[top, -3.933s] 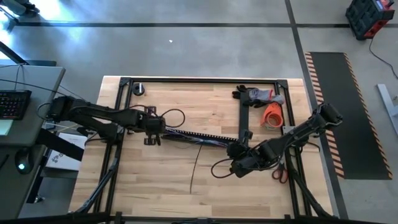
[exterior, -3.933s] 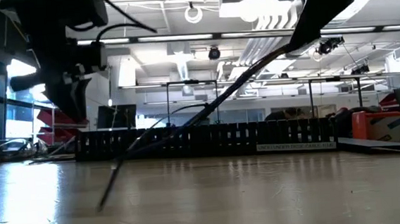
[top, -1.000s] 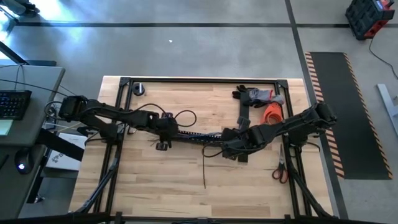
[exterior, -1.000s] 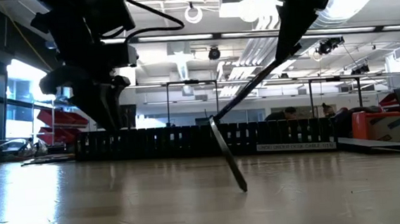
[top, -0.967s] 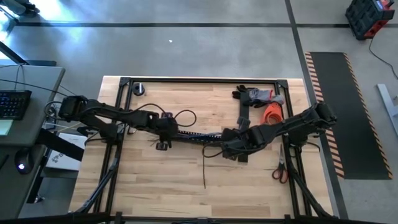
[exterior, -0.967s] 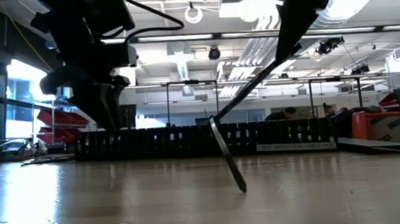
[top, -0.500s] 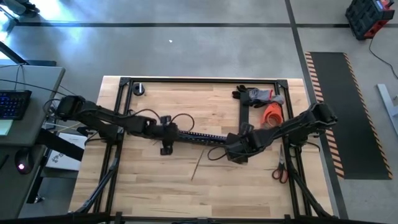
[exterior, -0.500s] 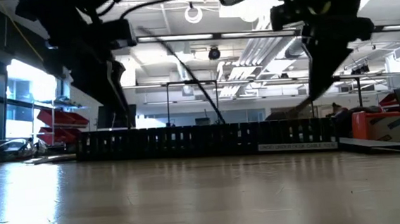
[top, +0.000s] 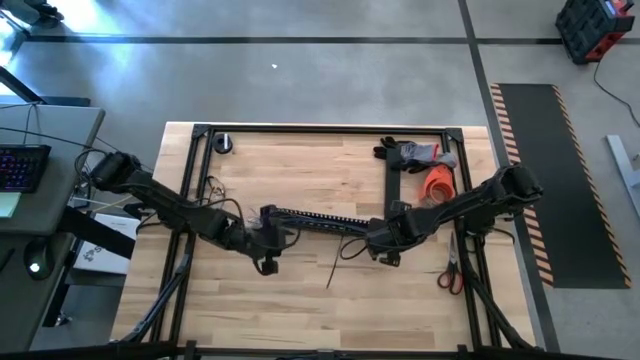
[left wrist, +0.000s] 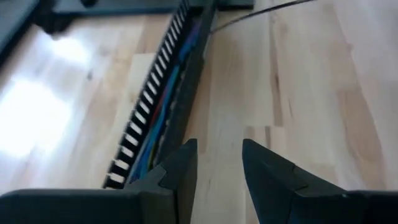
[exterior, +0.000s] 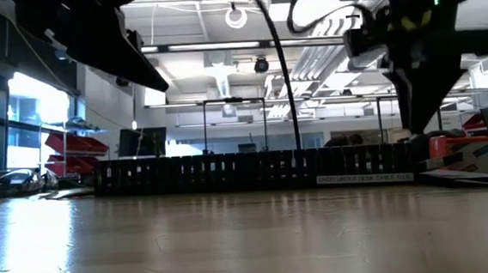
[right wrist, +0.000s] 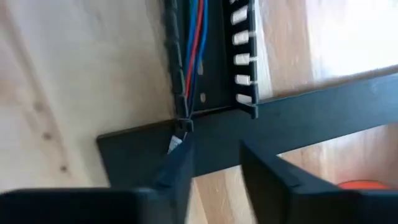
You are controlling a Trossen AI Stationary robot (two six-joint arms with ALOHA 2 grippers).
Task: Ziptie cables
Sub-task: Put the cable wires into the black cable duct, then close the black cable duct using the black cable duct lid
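Note:
The cables (left wrist: 163,112) lie inside the long black slotted duct (top: 320,217), which rests flat on the table; red and blue wires (right wrist: 194,43) show in the right wrist view. A small tie (right wrist: 181,132) sits on them at the duct's right end. My left gripper (top: 266,262) hangs open over bare wood just near of the duct's left end (left wrist: 124,177). My right gripper (top: 385,250) is open over the duct's right end. A thin black strip (top: 337,265) runs from beside the right gripper toward the near edge and shows upright (exterior: 284,65) in the low view.
A flat black cover strip (right wrist: 292,109) crosses the duct's right end. Gloves (top: 425,153), an orange tape roll (top: 438,186) and scissors (top: 450,272) lie at the table's right side, and a round object (top: 222,143) sits at the far left corner. Bare wood (top: 300,310) spreads toward the near edge.
My left gripper has moved from over the duct toward the table's near edge. The thin black strip has swung: in the low view it slanted down with its end on the table, and it now stands upright above the duct.

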